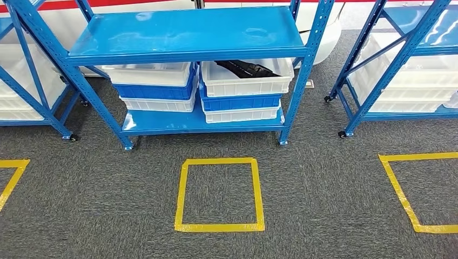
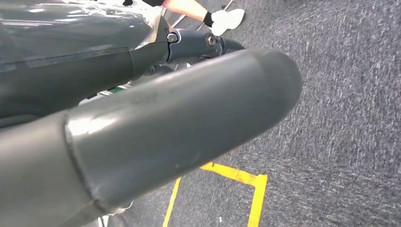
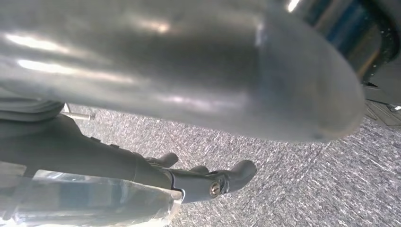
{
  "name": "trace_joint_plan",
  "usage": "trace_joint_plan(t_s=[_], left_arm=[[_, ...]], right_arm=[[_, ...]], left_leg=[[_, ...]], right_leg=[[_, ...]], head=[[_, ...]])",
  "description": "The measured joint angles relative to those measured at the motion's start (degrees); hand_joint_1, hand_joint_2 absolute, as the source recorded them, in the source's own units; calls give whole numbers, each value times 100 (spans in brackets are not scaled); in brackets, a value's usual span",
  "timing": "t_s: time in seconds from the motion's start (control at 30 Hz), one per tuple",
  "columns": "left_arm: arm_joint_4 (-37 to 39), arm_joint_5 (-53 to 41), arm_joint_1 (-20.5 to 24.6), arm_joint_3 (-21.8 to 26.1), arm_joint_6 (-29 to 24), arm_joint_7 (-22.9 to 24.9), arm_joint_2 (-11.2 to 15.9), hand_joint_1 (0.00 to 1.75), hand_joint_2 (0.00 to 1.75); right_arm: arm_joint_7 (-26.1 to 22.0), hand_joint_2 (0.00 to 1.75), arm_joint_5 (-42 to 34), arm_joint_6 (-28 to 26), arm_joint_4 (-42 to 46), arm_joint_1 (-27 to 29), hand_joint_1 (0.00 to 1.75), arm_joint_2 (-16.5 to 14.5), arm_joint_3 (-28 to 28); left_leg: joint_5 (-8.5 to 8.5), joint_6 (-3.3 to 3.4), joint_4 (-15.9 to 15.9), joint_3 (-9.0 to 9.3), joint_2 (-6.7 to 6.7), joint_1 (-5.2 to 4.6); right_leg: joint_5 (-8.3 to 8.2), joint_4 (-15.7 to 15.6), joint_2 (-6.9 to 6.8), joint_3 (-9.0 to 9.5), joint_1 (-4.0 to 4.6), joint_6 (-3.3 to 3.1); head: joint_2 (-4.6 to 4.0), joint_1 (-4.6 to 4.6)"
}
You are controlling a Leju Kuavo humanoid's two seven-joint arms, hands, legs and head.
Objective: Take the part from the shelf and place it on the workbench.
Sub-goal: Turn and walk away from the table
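Where grey carpet [image 1: 324,183] spreads across the head view, stands a blue shelf [image 1: 189,38] at centre, flanked by two more blue racks. On its lower level, stacked white and blue bins [image 1: 156,86] at left, and a second stack just beside them at right. Lying in the top white bin [image 1: 246,81] of the right stack, a dark part [image 1: 246,69]. On the carpet before the shelf, a yellow tape square [image 1: 220,194]. Left hand [image 2: 179,118] high over carpet, thumb extended, nothing seen in it; grip state cannot be told. Right hand [image 3: 203,182] likewise over carpet, dark fingers [image 3: 236,172] apart, holding nothing.
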State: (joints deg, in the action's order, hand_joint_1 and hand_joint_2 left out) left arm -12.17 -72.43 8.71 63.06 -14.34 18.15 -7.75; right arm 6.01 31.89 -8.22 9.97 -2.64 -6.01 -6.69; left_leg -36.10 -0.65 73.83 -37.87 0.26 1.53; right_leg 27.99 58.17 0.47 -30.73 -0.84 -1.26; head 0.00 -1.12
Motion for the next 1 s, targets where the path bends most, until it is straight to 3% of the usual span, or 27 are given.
trace_joint_plan(t_s=[0.03, 0.07, 0.17, 0.23, 0.33, 0.37, 0.4, 0.47, 0.53, 0.57, 0.6, 0.67, 0.7, 0.73, 0.8, 0.83, 0.9, 1.0], left_arm=[[0, 0, -4, 2, 0, 1, 1, 0, 0], [0, 0, -7, 3, 0, 1, 1, 0, 0], [1, -4, -9, 6, 1, -2, 10, 0, 0], [0, -8, -2, 7, -2, -8, 20, 0, 0], [-1, -6, 3, 14, -10, -11, 17, 0, 0], [0, -4, 3, 17, -10, -12, 13, 0, 0], [0, -2, 5, 20, -10, -12, 9, 0, 0], [0, 0, 5, 23, -9, -15, 7, 0, 0], [0, 1, -2, 25, -9, -16, 3, 0, 0], [0, 3, -8, 27, -10, -16, -2, 0, 0], [0, 5, -14, 29, -10, -16, -8, 0, 0], [0, 8, -24, 32, -11, -16, -18, 0, 0], [1, 5, -24, 33, -13, -18, -20, 0, 0], [1, 3, -22, 33, -15, -20, -21, 0, 0], [1, 0, -13, 33, -20, -25, -24, 0, 0], [2, 0, -8, 33, -21, -25, -28, 0, 0], [5, -3, 0, 32, -23, -25, -37, 0, 0], [5, -9, -2, 30, -24, -26, -34, 0, 0]], right_arm=[[0, 0, 0, 0, 0, 4, 0, -1, 0], [0, 0, 0, -3, 0, 10, 0, -1, 0], [-2, 0, -2, -70, 0, 15, 0, -17, 2], [-32, 0, -1, -179, 3, -1, 0, -40, 7], [-108, 0, 10, -378, 6, 2, 0, -51, 32], [-120, 0, 14, -426, 7, 2, 0, -51, 44], [-126, 0, 18, -462, 7, -8, 0, -50, 56], [-131, 0, 20, -497, 7, -24, 0, -45, 77], [-142, 0, 22, -524, 5, -10, 0, -38, 89], [-172, 0, 32, -555, 5, 5, 0, -34, 91], [-219, 0, 48, -599, 4, 18, 0, -31, 91], [-333, 0, 91, -674, 1, 38, 0, -28, 92], [-368, 0, 102, -662, -1, 36, 0, -27, 92], [-389, 0, 103, -618, -3, 31, 0, -27, 92], [-410, 0, 77, -488, -4, 26, 0, -24, 93], [-420, 0, 63, -441, -4, 30, 0, -22, 94], [-432, 0, 50, -381, -4, 38, 0, -19, 96], [-442, 0, 47, -320, -4, 31, 0, -16, 96]], left_leg=[[-55, 6, 55, -134, -4, -1], [27, 28, -83, -171, -7, -4], [788, 195, -1063, 49, -17, -69], [974, 298, -1389, 151, -52, -130], [982, 374, -1495, 335, -72, -125], [998, 396, -1507, 407, -64, -114], [998, 408, -1511, 463, -58, -103], [944, 423, -1509, 499, -49, -103], [867, 418, -1508, 557, -57, -103], [824, 407, -1508, 608, -66, -102], [778, 392, -1507, 669, -74, -100], [675, 339, -1504, 770, -81, -105], [629, 304, -1501, 804, -80, -113], [594, 266, -1493, 831, -78, -122], [582, 207, -1438, 867, -75, -128], [596, 186, -1339, 832, -70, -120], [575, 147, -901, 572, -55, -97], [200, 67, -2, -93, -47, -78]], right_leg=[[42, 0, 16, 48, 10, -10], [87, -1, 32, 105, 20, -8], [224, -12, 63, 240, 53, 26], [280, -4, 87, 300, 73, 91], [285, 131, 84, 409, 110, 243], [332, 278, 68, 346, 112, 277], [421, 534, 52, 204, 103, 288], [668, 1228, 30, -252, 83, 296], [873, 1566, 25, -594, 71, 296], [835, 1451, 22, -631, 62, 313], [675, 1158, 19, -582, 48, 360], [201, 453, 5, -409, 20, 452], [48, 233, -10, -351, 26, 436], [-42, 135, -22, -319, 32, 377], [-55, 112, -34, -265, 25, 220], [-71, 91, -30, -214, 2, 176], [-51, 53, -26, -121, -35, 110], [24, 43, -20, -45, -35, 37]], head=[[0, 1], [0, 3], [0, 5], [0, 9], [0, 14], [0, 2], [0, -8], [0, -30], [0, -34], [0, -35], [0, -35], [0, -36], [0, -36], [0, -33], [0, -17], [0, -11], [0, 3], [0, 9]])
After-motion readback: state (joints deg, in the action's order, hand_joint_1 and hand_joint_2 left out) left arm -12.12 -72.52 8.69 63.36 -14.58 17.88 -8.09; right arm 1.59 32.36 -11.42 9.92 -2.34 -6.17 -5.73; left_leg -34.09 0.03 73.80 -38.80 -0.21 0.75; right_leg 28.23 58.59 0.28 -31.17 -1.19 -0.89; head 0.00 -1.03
